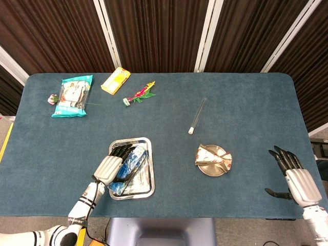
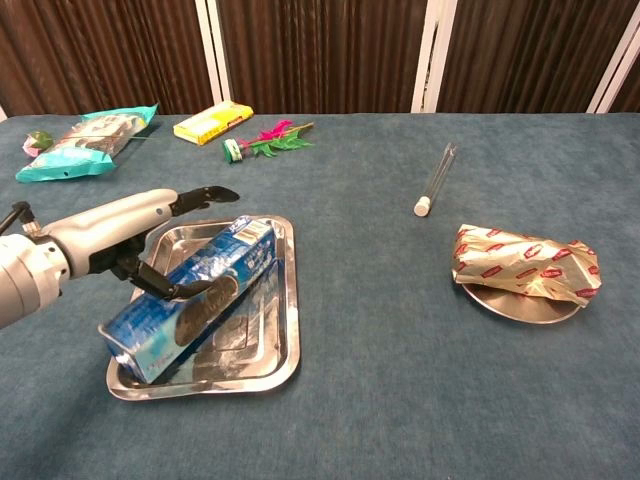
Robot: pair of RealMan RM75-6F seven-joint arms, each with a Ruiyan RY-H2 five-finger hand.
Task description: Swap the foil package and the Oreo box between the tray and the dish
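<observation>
Chest view: we are seeing the left robot hand (image 2: 130, 240) open over the Oreo box (image 2: 190, 297) in the tray (image 2: 278, 345), and the foil package (image 2: 525, 264) lying on the dish (image 2: 510, 305).

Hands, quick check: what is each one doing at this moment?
Left hand: open, has released the Oreo box, which lies in the tray.
Right hand: open, holding nothing.
</observation>
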